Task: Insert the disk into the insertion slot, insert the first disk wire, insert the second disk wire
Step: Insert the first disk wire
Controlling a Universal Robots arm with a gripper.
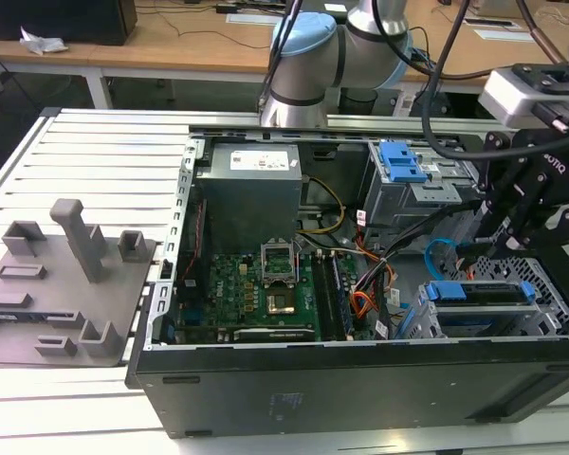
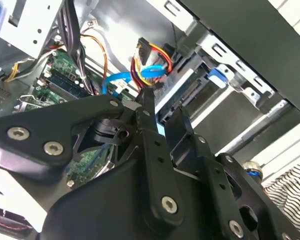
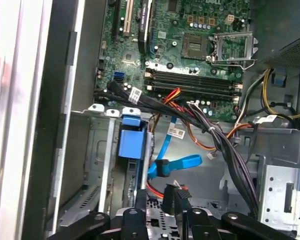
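While the open computer case (image 1: 360, 389) lies on a slatted table (image 1: 104, 142), the arm (image 1: 308, 57) reaches in at the exterior view's right, above the grey perforated cage (image 1: 548, 277). The disk (image 3: 130, 142) sits inside that cage with its blue handle bar showing, so the first step looks done. A bundle of red, orange and yellow wires (image 2: 149, 52) ends close to the disk's end. The light-blue wire (image 3: 182, 161) loops loose beside it, its dark plug (image 3: 160, 168) near the disk; whether that plug is seated cannot be told. The gripper (image 3: 156, 194) hovers just beside the plug, its fingers a narrow gap apart, with nothing seen clamped between them.

The wire looks light and limp. It would likely bend or twist rather than push, so the flat ribbon gives no real purchase. The stiff plug seems the place to take hold, pinched across its flat sides and kept square to the socket, since so small a connector is probably fragile. The disk, by contrast, looks rigid and fairly heavy, best handled by its bar
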